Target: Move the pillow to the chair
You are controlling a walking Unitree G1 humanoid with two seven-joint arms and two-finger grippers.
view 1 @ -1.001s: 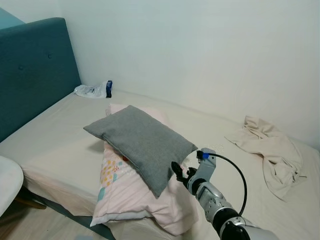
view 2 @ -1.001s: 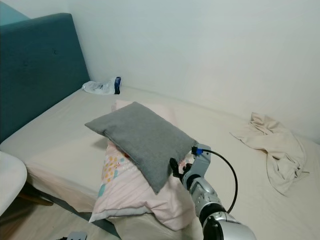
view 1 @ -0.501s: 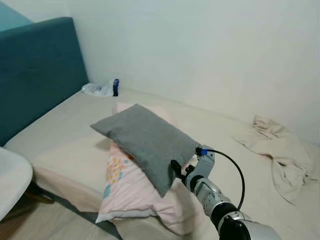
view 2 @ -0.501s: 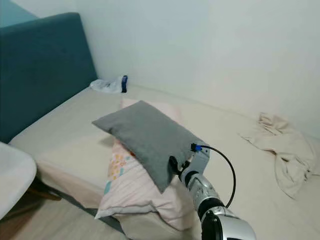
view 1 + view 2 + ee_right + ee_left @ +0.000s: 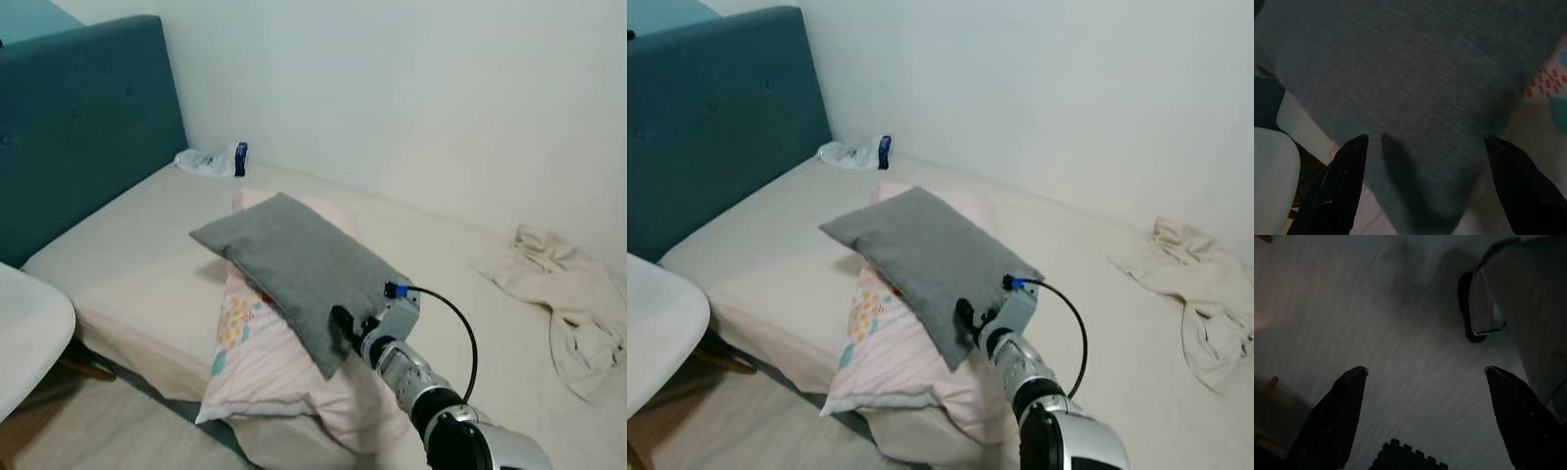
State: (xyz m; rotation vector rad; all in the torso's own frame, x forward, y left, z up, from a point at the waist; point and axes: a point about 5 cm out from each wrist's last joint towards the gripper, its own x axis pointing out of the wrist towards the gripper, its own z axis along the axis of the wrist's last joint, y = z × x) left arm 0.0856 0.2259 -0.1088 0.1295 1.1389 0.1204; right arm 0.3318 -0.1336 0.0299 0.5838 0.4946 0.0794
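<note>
A grey pillow (image 5: 294,264) lies tilted on top of a pink patterned pillow (image 5: 260,377) near the bed's front edge. My right gripper (image 5: 343,328) is at the grey pillow's near corner, open. In the right wrist view its fingertips (image 5: 1354,147) stand wide apart with the grey pillow (image 5: 1415,73) filling the space between and ahead of them. The white chair (image 5: 24,338) sits at the lower left, beside the bed. My left gripper (image 5: 1425,369) hangs open over the dim wooden floor.
A teal headboard (image 5: 78,117) rises at the left. A plastic bag with a blue item (image 5: 211,160) lies at the bed's far corner by the wall. A crumpled beige cloth (image 5: 568,294) lies on the mattress at the right.
The camera has shifted, so the scene sits further right in the picture. My right gripper has crept closer onto the grey pillow's near corner.
</note>
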